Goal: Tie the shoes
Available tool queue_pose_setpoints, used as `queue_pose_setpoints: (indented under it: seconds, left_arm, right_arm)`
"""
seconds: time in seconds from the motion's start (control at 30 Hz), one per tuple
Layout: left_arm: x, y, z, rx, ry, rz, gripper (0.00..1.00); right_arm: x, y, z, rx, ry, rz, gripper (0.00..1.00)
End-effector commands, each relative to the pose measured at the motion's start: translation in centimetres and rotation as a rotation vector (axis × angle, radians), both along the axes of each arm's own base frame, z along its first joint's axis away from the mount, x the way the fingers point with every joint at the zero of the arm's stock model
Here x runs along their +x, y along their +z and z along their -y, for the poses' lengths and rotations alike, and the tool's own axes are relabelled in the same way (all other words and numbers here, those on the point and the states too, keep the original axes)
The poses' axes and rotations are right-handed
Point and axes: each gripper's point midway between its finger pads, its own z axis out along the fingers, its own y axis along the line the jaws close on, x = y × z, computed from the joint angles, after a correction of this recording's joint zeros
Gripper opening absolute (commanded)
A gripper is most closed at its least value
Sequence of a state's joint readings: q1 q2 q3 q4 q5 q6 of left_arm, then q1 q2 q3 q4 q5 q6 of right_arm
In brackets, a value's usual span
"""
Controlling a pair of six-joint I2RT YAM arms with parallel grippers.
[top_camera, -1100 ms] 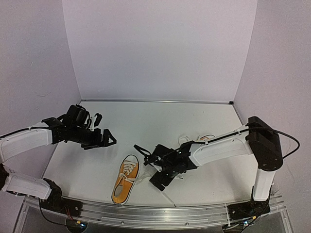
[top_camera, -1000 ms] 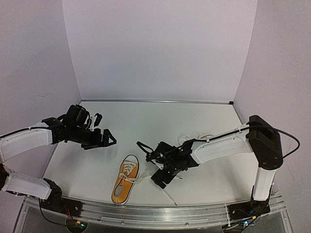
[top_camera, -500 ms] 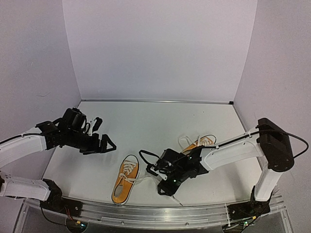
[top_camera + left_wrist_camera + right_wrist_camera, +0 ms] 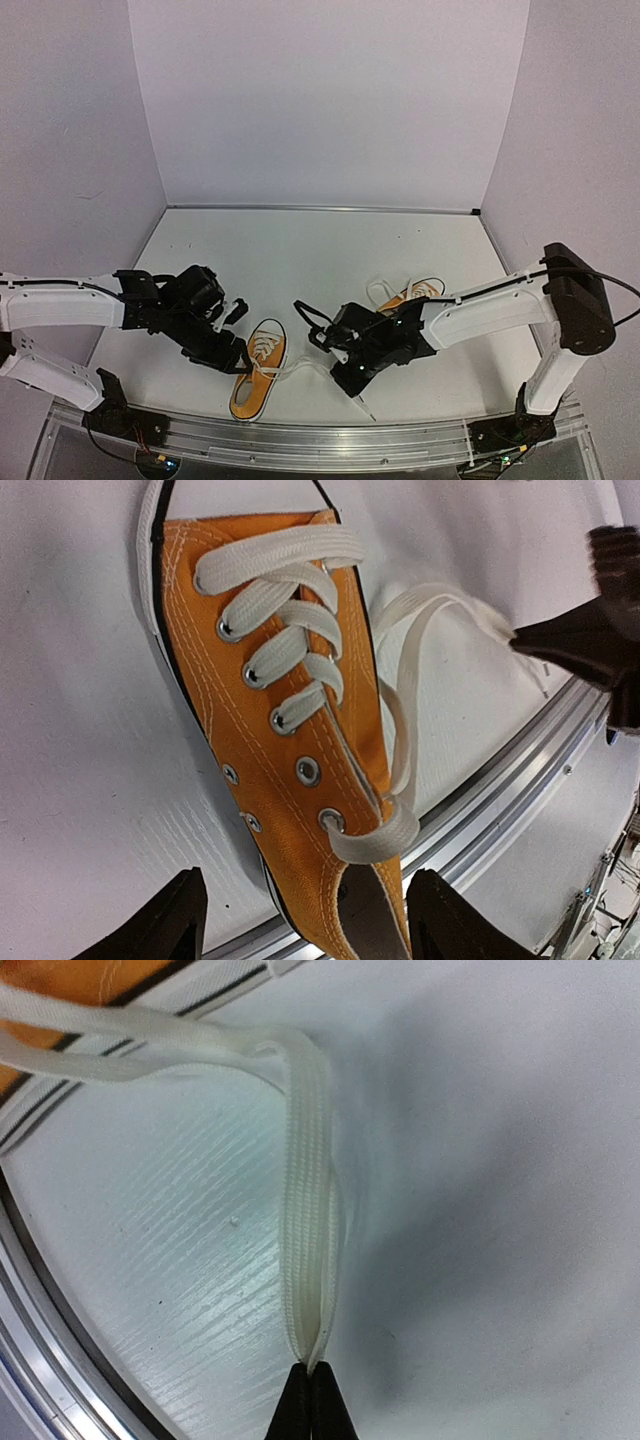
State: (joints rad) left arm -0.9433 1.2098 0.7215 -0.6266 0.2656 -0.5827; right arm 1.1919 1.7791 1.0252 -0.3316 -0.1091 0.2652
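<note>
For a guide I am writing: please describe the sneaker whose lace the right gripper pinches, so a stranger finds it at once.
At the near edge of the white table lies the orange-yellow canvas sneaker. The second sneaker lies farther back, by the right arm. Only the near one has its white lace pinched in the right gripper.

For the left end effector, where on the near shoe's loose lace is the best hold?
Grip the lace strand just outside the top eyelets of the near shoe, lowering the open left end effector from above: there it runs clear of the canvas. The right end effector pinches its far fold.
</note>
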Motion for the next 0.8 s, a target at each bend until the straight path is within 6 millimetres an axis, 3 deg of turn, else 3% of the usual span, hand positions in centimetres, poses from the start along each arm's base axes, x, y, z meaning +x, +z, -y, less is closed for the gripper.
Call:
queue_pose_setpoints:
  seconds: [0.0,0.23,0.3,0.37,0.53,0.77]
  left_arm:
    - [0.8,-0.5,0.8,-0.002,0.024,0.028,0.62]
    - [2.4,-1.8,2.9,-0.042,0.050,0.047,0.30]
    - [2.9,-2.0,3.8,-0.080,0.069,0.052,0.11]
    - [3.4,-2.1,4.4,-0.096,0.084,0.059,0.00]
    - [5.8,-0.7,5.6,-0.115,0.122,0.147,0.00]
    - [11.0,2.3,7.9,-0.132,0.189,0.317,0.00]
  right_arm:
    - [2.8,5.9,-0.4,0.113,-0.124,0.128,0.00]
    - [6.2,12.1,0.6,0.239,-0.256,0.236,0.00]
    - [7.1,13.4,0.7,0.271,-0.279,0.250,0.00]
    - [7.6,14.2,0.6,0.295,-0.293,0.256,0.00]
    - [9.3,16.2,0.3,0.343,-0.328,0.290,0.00]
    - [13.7,21.1,0.1,0.420,-0.364,0.397,0.00]
